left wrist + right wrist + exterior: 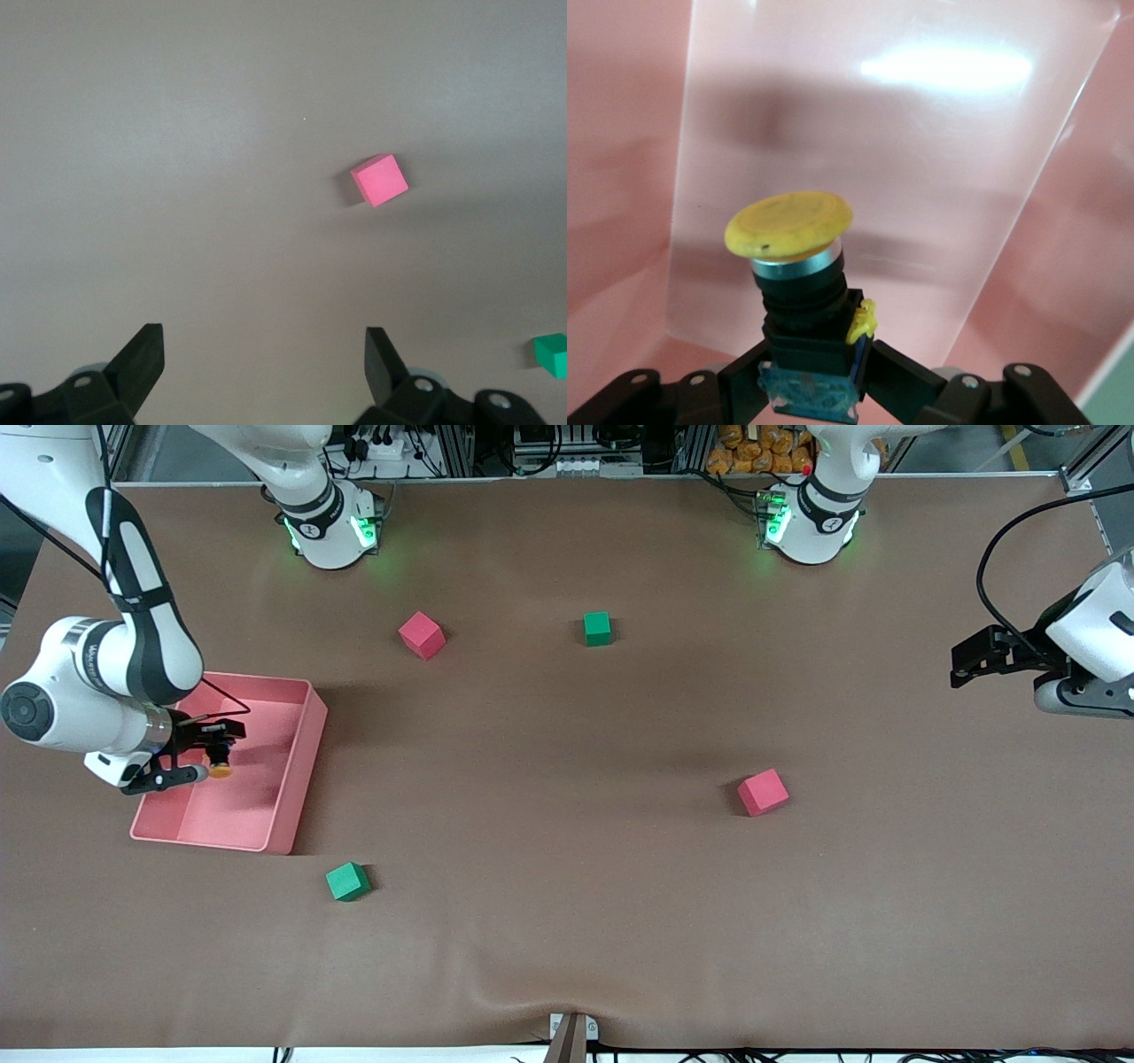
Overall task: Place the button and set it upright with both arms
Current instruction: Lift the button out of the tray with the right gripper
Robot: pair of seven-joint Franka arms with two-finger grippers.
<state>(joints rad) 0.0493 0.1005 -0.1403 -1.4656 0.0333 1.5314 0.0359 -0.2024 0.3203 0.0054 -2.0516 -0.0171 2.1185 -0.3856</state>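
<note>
Our right tool (215,757) clamped on the button (219,764) over the pink bin (306,735); left tool (967,666), jaws apart, idle.

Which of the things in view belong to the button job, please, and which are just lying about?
Job in hand:
- button, held by the right gripper over the pink bin
- left gripper, fingers open, waiting over the table's left-arm end

Lying about:
- two red cubes
- two green cubes
</note>
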